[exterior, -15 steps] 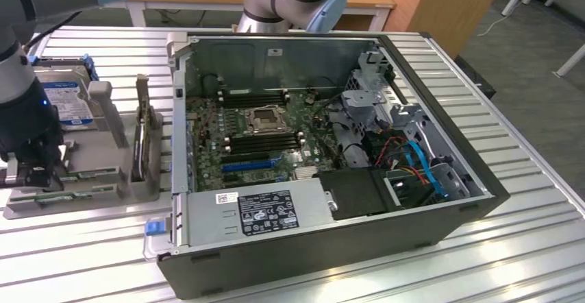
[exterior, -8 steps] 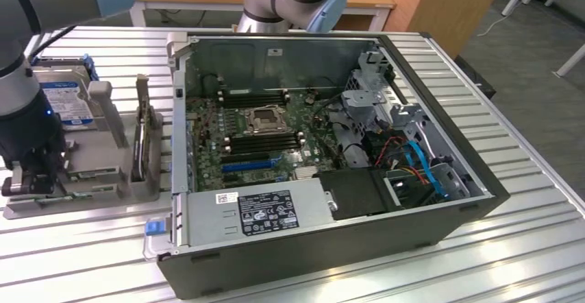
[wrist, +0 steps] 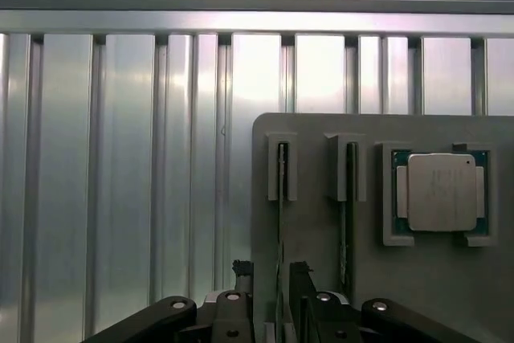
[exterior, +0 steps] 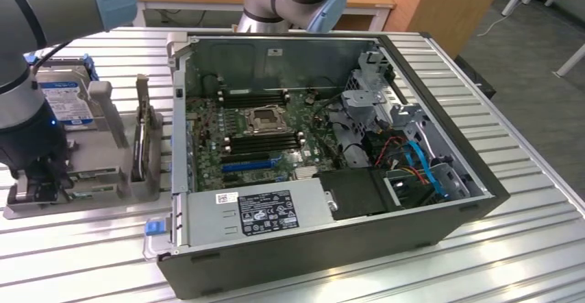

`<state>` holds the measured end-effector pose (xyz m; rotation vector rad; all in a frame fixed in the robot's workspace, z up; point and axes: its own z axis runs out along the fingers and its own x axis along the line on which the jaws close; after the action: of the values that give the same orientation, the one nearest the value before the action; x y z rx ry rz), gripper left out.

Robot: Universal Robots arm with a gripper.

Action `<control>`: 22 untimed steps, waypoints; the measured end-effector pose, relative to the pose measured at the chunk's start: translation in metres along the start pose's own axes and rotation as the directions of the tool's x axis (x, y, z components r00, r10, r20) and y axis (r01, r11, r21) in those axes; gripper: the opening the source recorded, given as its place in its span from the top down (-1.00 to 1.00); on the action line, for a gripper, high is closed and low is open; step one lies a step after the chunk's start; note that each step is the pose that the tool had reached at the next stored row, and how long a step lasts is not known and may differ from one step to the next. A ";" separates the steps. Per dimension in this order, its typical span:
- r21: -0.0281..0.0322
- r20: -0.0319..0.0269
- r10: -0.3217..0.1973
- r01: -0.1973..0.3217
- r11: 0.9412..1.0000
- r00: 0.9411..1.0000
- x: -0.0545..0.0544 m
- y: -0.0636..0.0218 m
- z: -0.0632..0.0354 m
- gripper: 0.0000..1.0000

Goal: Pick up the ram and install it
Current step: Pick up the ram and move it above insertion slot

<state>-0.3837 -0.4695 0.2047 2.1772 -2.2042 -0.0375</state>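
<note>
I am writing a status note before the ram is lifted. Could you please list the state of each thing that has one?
Gripper: jaws open, one on each side of the ram.
Ram: on edge in a slot of the holder.
Second stick: on edge in the next slot.
Processor: flat in its pocket.
Computer case: lying on its side, open on top.
Hard drive: upright in the holder.

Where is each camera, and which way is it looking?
Exterior view: off the arm, looking down at the open computer on the table; the arm shows at the exterior view's left.
Wrist view: on the wrist, looking straight down at the holder, ram and CPU; the open gripper shows.
Both see the holder, gripper and table.
</note>
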 end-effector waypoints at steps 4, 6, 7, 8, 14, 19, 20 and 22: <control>0.000 0.003 0.000 0.000 1.000 1.000 -0.002 -0.0003 0.0014 0.36; 0.000 0.006 -0.001 0.001 1.000 1.000 -0.002 -0.0003 0.0019 0.36; 0.000 0.008 0.000 0.000 1.000 1.000 -0.003 -0.0002 0.0021 0.36; 0.000 0.010 -0.001 0.001 1.000 1.000 -0.003 -0.0002 0.0025 0.36; 0.000 0.015 -0.001 0.001 1.000 1.000 -0.003 -0.0004 0.0062 0.36; 0.000 0.015 -0.001 0.001 1.000 1.000 -0.003 0.0087 0.0153 0.36; 0.000 0.015 -0.001 0.001 1.000 1.000 -0.003 0.0129 0.0165 0.36; 0.001 0.015 -0.001 0.001 1.000 1.000 -0.004 0.0158 0.0174 0.36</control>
<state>-0.4003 -0.4657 0.1880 2.1855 -2.2119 -0.0529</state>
